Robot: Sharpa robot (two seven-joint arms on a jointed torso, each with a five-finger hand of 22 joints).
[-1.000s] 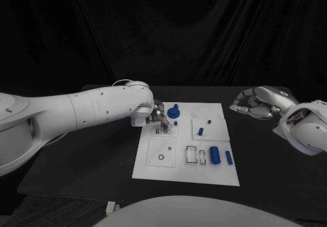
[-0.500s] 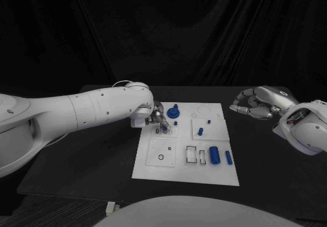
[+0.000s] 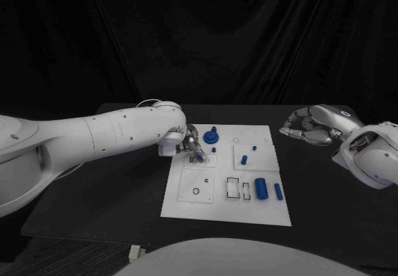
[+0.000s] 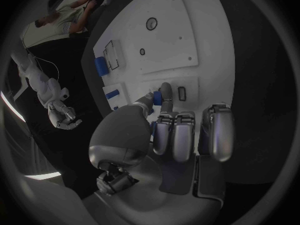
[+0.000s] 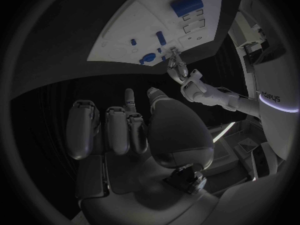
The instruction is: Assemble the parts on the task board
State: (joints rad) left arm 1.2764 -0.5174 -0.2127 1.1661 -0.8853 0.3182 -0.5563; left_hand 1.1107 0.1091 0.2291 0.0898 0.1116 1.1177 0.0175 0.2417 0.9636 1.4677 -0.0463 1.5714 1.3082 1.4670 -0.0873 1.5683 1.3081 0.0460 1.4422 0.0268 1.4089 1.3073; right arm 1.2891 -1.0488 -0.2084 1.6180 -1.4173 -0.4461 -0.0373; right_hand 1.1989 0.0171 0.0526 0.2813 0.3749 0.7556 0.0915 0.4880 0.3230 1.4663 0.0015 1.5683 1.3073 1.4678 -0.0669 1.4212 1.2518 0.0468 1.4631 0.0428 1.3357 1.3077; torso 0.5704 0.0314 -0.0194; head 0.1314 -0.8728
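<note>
Left arm [image 3: 99, 135]: white, lying across the left of the black table [image 3: 99, 190] and ending at the upper left edge of the task board.

Left hand [image 3: 192, 145]: over the board's upper left part. In the left wrist view its thumb and one finger [image 4: 165, 92] meet on a small blue part [image 4: 157, 98] at the board surface, just beside a small slotted recess [image 4: 182, 93]; the remaining fingers are curled back toward the palm. The hand covers most of that part, so which way it points cannot be told.

Task board [image 3: 217, 213]: one white plate in the middle of the table, its long axis running away from the robot. The left half carries a square inset with a small dark ring [image 3: 195, 191].

Blue parts on the board, left to right, head view:
- one round part with an upright stub [image 3: 212, 137], upper left, just beyond the left hand;
- one small peg [image 3: 214, 150], just beside the fingers;
- one short peg [image 3: 245, 160], standing near the board's middle;
- one tiny peg [image 3: 253, 148], beyond it;
- one thick cylinder [image 3: 260, 188], lying flat, long axis along the board's length;
- one slim bar [image 3: 278, 192], lying beside the cylinder and parallel to it, nearest the right edge.
Two narrow rectangular recesses [image 3: 234, 187] sit just left of the cylinder.

Right hand [image 3: 311, 129]: held above the table, off the board's upper right corner and well apart from it; fingers curled in toward the palm, nothing in them.
</note>
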